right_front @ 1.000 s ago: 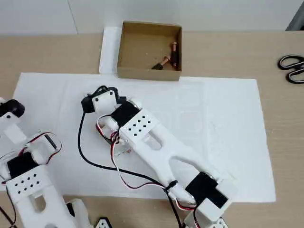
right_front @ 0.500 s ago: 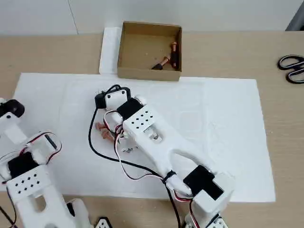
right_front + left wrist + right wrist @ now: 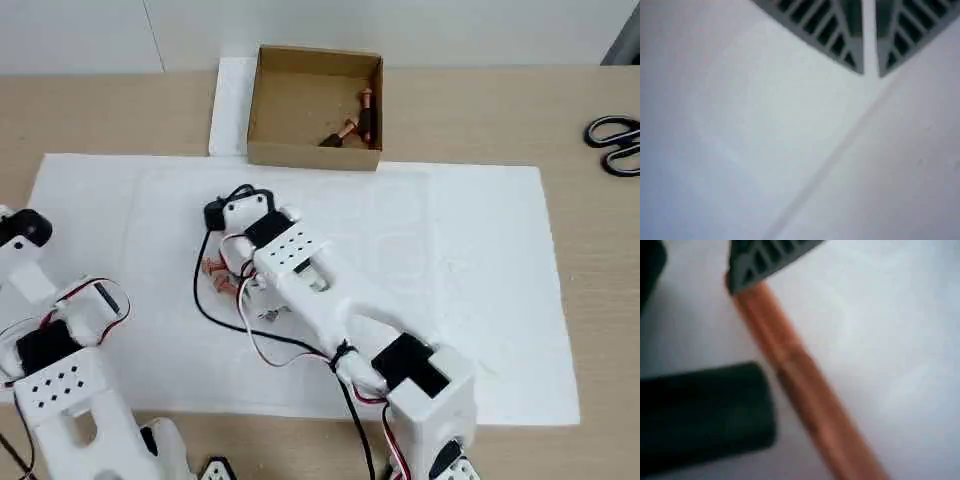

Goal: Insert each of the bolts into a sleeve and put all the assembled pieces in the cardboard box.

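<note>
Copper-coloured metal bolt [image 3: 800, 375] blurring out, running off right wrist view's edge. Black rounded sleeve [image 3: 700, 415] getting cut off beside it. Small copper pieces [image 3: 213, 269] lying half hidden under white right arm [image 3: 300, 272]. Black-handled scissors [image 3: 612, 143] running off high view's edge.

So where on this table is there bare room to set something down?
Widest: the right half of the white sheet, between the right arm and the scissors. Also bare: the sheet's left part between the left arm and the bolts, and the left floor of the cardboard box. Crowded: around the bolts beside the right arm's wrist.
</note>
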Available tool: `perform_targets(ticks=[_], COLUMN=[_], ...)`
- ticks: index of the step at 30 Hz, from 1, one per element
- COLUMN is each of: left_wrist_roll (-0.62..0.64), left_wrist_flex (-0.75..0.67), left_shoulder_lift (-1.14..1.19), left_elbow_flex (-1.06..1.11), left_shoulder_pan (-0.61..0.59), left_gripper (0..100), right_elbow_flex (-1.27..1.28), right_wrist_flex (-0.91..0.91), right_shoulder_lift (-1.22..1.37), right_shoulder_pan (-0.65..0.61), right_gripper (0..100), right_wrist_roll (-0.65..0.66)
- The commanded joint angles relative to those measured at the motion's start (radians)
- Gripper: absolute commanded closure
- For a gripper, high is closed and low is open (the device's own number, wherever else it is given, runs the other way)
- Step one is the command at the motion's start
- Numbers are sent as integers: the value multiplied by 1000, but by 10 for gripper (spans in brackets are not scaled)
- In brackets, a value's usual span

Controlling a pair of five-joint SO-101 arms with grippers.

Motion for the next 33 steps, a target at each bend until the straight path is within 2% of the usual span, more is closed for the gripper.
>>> perform_targets(ticks=[1, 9, 23, 26, 31, 33], left_wrist_roll=[3, 3, 3, 3, 3, 3], left_wrist_flex=[-15, -15, -17, -17, -18, -31], left_shoulder_lift=[-18, -18, -18, -18, -18, -18], left_elbow_flex=[-4, -4, -4, -4, -4, -2], left_shoulder_pan=[-2, -2, -2, -2, -2, -2], left_gripper=[994, 994, 994, 994, 994, 994], right_elbow_flex=[-5, -8, -9, -9, -8, -8], right_wrist_flex=[-4, -30, -45, -42, -42, -41], right_shoulder_lift=[-2, 27, 54, 59, 59, 59], right_shoulder_pan=[39, 53, 4, 5, 5, 5], right_gripper=[692, 692, 697, 771, 992, 980], right_wrist_roll=[-5, -5, -5, -5, -5, -5])
